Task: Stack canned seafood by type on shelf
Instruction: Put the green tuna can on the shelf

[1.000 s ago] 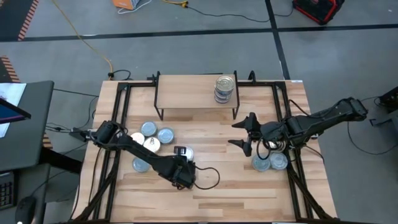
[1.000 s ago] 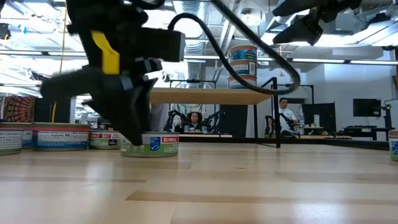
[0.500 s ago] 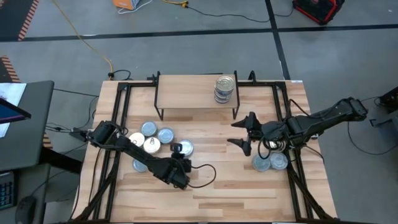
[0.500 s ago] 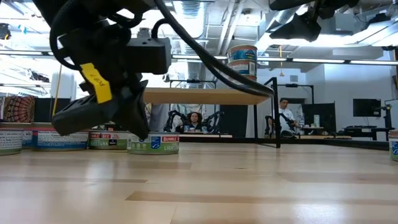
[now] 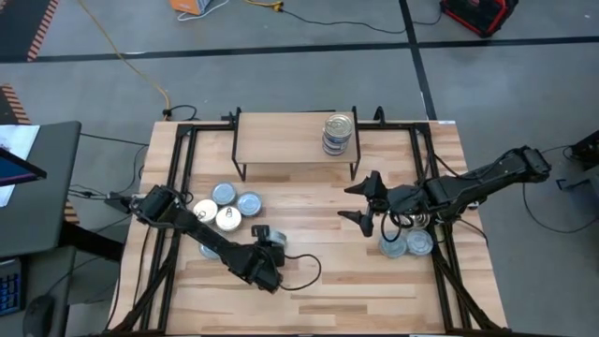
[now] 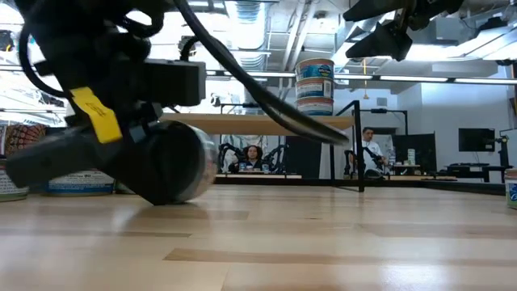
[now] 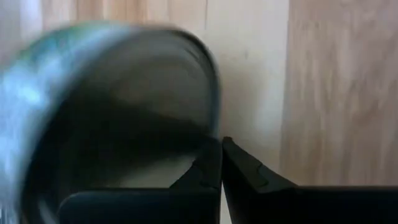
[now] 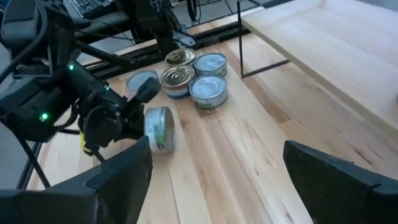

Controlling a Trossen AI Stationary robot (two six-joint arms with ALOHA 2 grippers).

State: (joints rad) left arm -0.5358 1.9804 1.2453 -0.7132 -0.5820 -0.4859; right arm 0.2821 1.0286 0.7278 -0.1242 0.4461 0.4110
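The left hand point(image 5: 265, 233) is pressed together beside a tin point(image 8: 158, 129) tipped on its edge on the tabletop point(image 5: 318, 271), not gripping it. It may roll away. The right hand point(image 5: 363, 199) hovers spread near the shelf point(image 5: 281, 139).

Both arms are black, jointed links. The left hand point(image 6: 153, 174) carries a yellow tag and a looped black cable. The right hand point(image 5: 367, 203) has black, tapered fingers.
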